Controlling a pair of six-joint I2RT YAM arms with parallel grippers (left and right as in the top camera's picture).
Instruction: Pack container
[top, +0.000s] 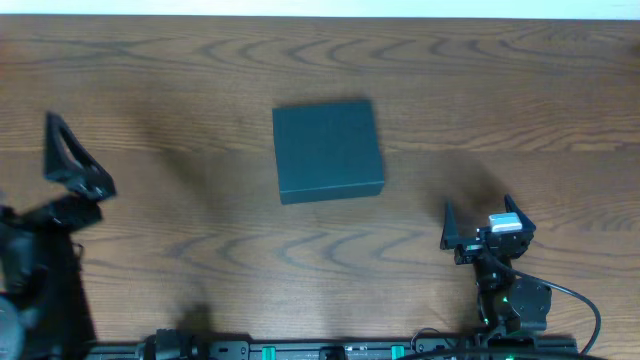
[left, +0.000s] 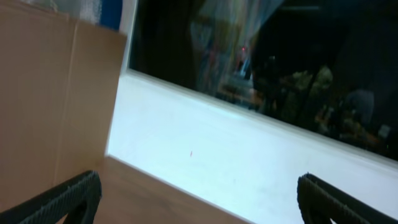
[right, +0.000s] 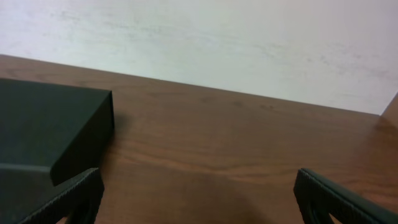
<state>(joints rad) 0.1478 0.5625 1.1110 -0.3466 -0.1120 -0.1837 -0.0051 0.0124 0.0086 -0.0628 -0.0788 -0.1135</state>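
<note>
The container (top: 328, 150) is a dark teal-black box lying shut on the wooden table (top: 200, 90), near the middle. In the right wrist view the container (right: 43, 124) shows at the left, ahead of the left fingertip. My right gripper (top: 478, 207) sits near the front right, a short way from the box's front right corner; my right gripper (right: 199, 199) is open, with only bare wood between its fingers. My left gripper (top: 62, 150) is at the far left edge, well away from the box. Seen from its wrist, my left gripper (left: 199, 199) is open and holds nothing.
The left wrist view looks past the table's edge (left: 186, 193) to a white wall (left: 249, 155), a dark window (left: 280, 56) and a brown cardboard panel (left: 43, 106). A cable (top: 580, 300) trails by the right arm's base.
</note>
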